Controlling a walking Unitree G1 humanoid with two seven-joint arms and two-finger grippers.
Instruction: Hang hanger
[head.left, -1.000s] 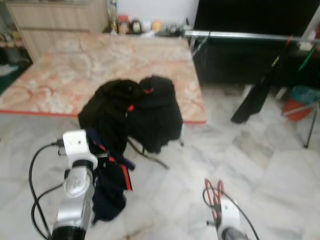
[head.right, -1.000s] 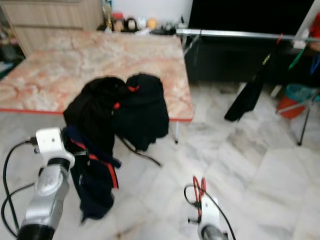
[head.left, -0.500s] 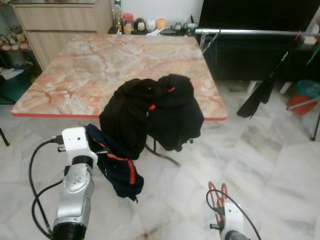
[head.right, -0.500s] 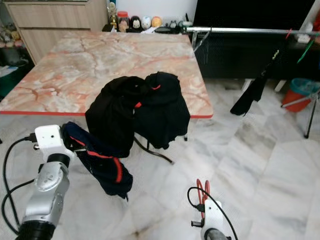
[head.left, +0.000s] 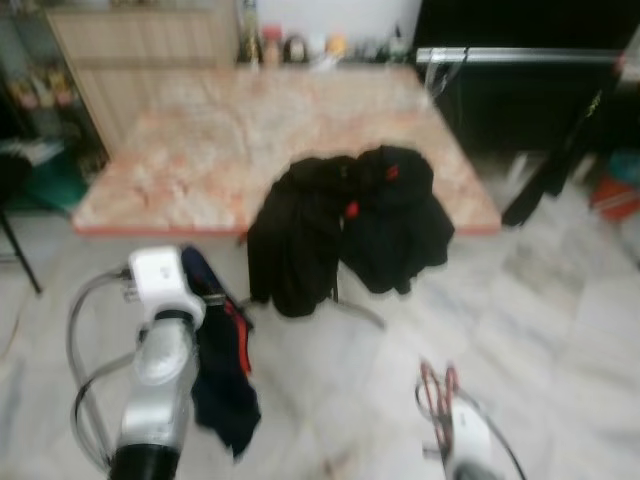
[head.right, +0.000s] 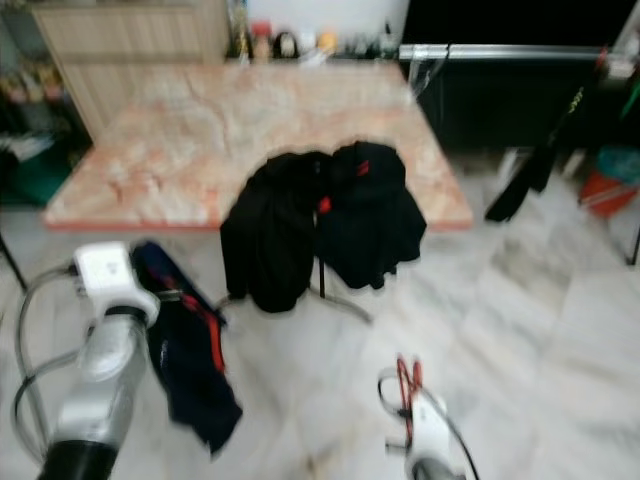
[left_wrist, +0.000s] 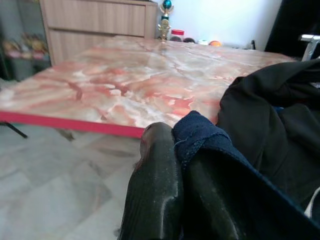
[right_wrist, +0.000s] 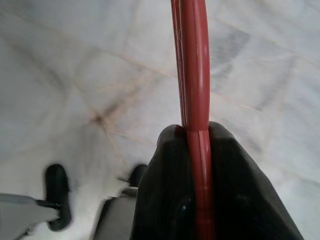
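No writing or brand mark can be read anywhere, the head views being blurred. Nearest, low on the right, my right gripper (right_wrist: 197, 150) has its two black fingers pressed tight on a thin red plastic hanger (right_wrist: 192, 65); its bar runs straight out along the fingers and away from me, over the pale grey-veined marble floor (head.right: 530, 330). On the near left, my left gripper (left_wrist: 182, 165) is clamped on a fold of a dark navy garment with a red stripe (head.left: 222, 370), which hangs down from my fingers toward the floor, its length roughly vertical. Just beyond it, a heap of black clothing (head.left: 345, 225) drapes over the near edge of a low table with an orange-pink marbled top and a red rim (head.left: 180, 160); small red bits show in the heap. At the table's far edge stand a few small jars and ornaments (head.left: 290, 45), too blurred to name, with a light wooden cabinet (left_wrist: 95, 17) at far left. Far right, a silver metal rail (head.right: 500, 50) crosses a dark background, with a black garment (head.right: 535, 165) hanging below it and an orange tub (head.right: 605, 190) just to its right.
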